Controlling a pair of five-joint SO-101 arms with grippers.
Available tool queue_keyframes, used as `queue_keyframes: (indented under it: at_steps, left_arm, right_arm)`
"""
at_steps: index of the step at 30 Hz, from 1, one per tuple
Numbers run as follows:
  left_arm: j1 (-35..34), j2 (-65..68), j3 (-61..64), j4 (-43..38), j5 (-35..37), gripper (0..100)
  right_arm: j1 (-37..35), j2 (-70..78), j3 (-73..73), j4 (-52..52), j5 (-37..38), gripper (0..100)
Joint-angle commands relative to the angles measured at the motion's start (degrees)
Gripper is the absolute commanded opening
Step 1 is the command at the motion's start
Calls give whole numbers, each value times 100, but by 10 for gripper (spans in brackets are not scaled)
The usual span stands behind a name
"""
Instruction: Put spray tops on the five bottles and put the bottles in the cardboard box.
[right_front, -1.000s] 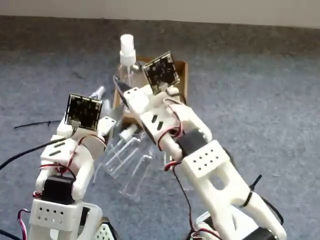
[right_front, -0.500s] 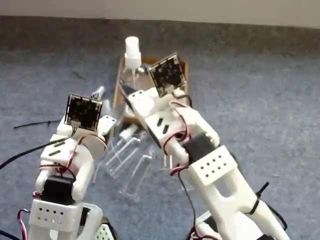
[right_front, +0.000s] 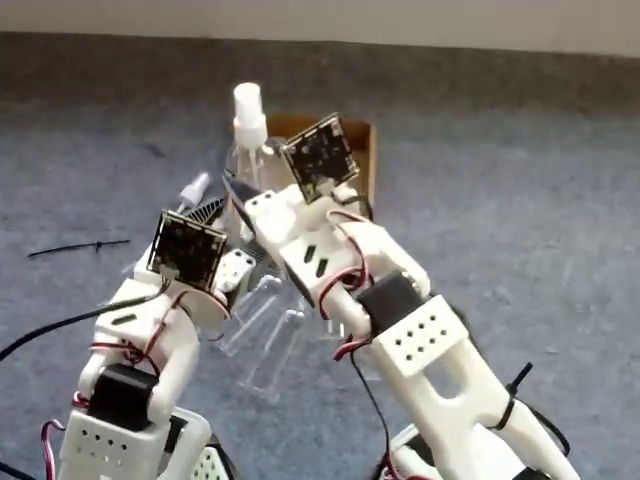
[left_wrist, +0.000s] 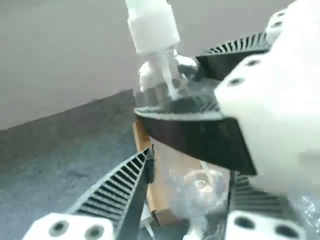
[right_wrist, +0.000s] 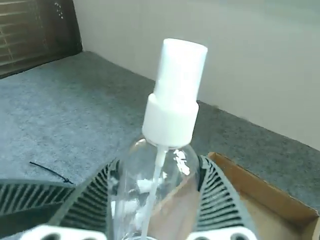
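A clear bottle (right_front: 246, 150) with a white spray top (right_wrist: 175, 100) is held upright above the near left corner of the cardboard box (right_front: 355, 150). My right gripper (right_wrist: 155, 172) is shut on the bottle's body. My left gripper (right_front: 222, 215) is open just beside and below it, and its ribbed fingers (left_wrist: 120, 195) spread under the right gripper's black jaw in the left wrist view. Several uncapped clear bottles (right_front: 270, 320) lie on the carpet between the two arms. A loose spray top (right_front: 193, 187) lies to the left of the box.
The floor is grey carpet, with a pale wall behind the box. A black zip tie (right_front: 80, 247) lies on the carpet at the left. Open carpet stretches to the right of the box (right_wrist: 260, 195).
The held bottle swung right over the box, then back left. My left arm has moved right, bringing its gripper close beside the bottle.
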Motion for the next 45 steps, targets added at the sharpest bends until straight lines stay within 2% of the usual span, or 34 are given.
queue_keyframes:
  at_steps: [1,16,21,28,31,34,37,41,45]
  left_arm:
    - [-488,215,84,-440,35,234]
    - [-699,462,110,-519,35,234]
    - [-971,470,119,-527,35,234]
    - [-919,409,365,-695,35,234]
    - [-620,409,347,-598,35,234]
    - [-453,400,338,-413,44,234]
    - [-611,400,391,-369,62,234]
    - [-1095,400,541,-308,53,234]
    - [-1842,409,699,-413,35,228]
  right_arm:
    - [-110,-233,-75,198,-53,4]
    - [-57,-224,-75,224,-35,4]
    - [-48,-224,-75,330,-26,4]
    - [-48,-145,-84,303,-18,4]
    - [57,-13,-75,-171,-35,4]
    - [321,497,-110,-778,-26,4]
    - [602,1323,-251,-1604,-18,4]
    - [699,2624,-884,-2387,-9,4]
    - [752,3934,-1974,-2457,-9,4]
